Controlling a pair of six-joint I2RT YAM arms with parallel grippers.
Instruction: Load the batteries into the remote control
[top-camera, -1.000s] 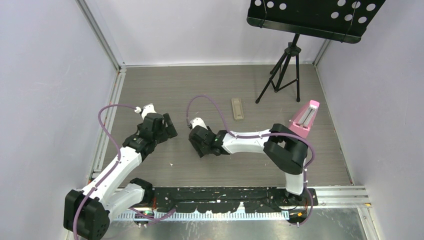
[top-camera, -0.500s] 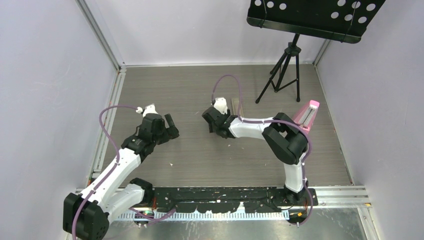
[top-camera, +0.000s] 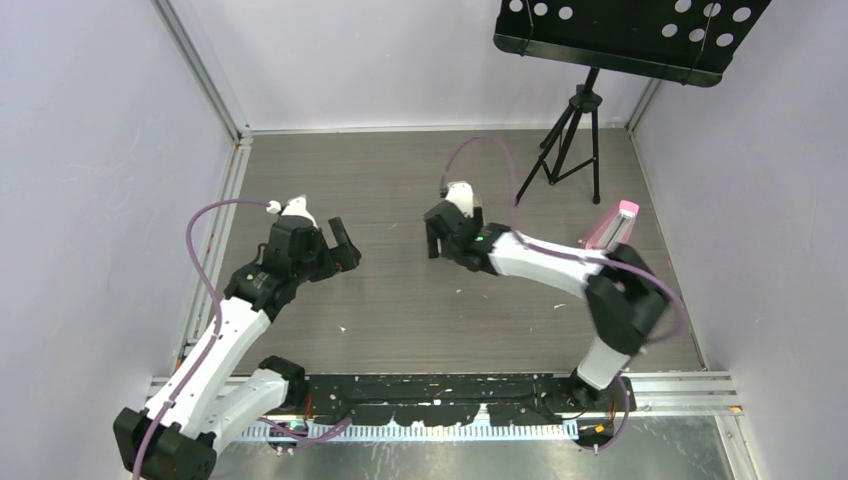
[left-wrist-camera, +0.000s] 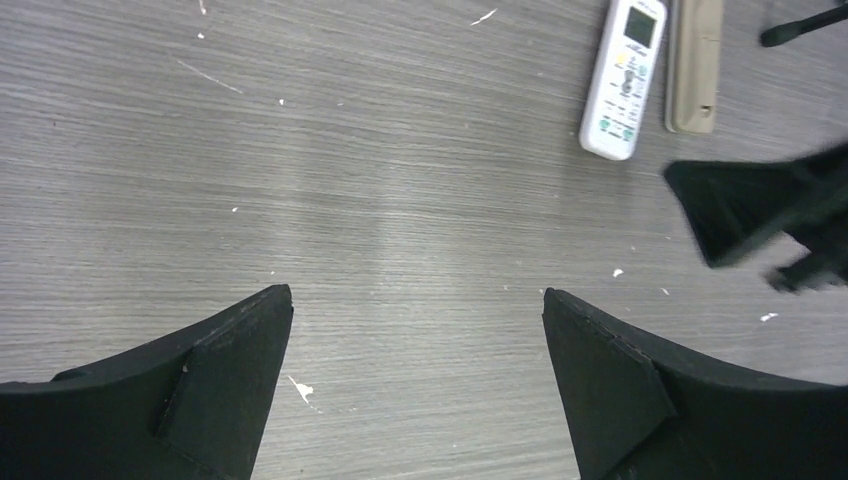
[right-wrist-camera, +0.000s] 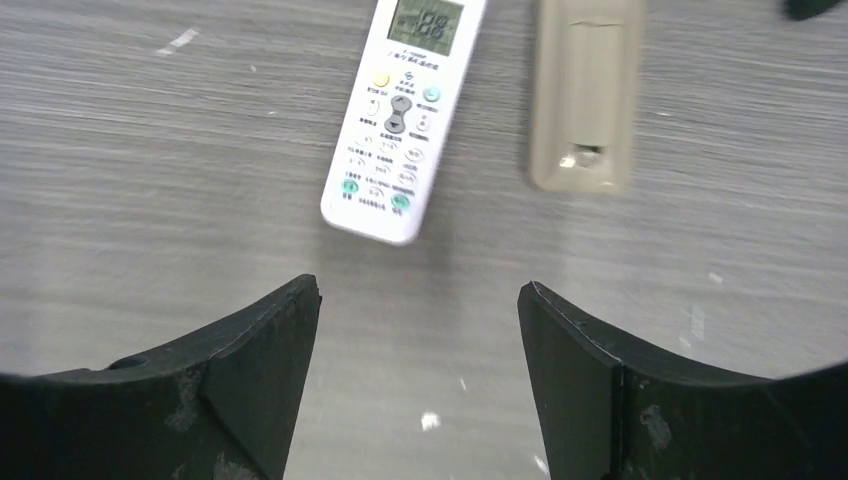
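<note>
Though slim, round-cornered tan remote control (right-wrist-camera: 585, 100).

My R gripper (right-wrist-camera: 418, 298) swung from table (top-camera: 400, 310) ctr fwd to tan remote control (right-wrist-camera: 585, 95), jaws wider; white keypad remote (right-wrist-camera: 405, 120) now lies beside it.

table (right-wrist-camera: 150, 130): grey wood grain, scattered white flecks. remote control (right-wrist-camera: 585, 95): tan-beige face. keypad remote (right-wrist-camera: 405, 120): white, grey-green display, yellow, blue and green buttons. right gripper (right-wrist-camera: 420, 290): black. wedge (top-camera: 610, 228): pink. music stand (top-camera: 630, 30): black.
</note>
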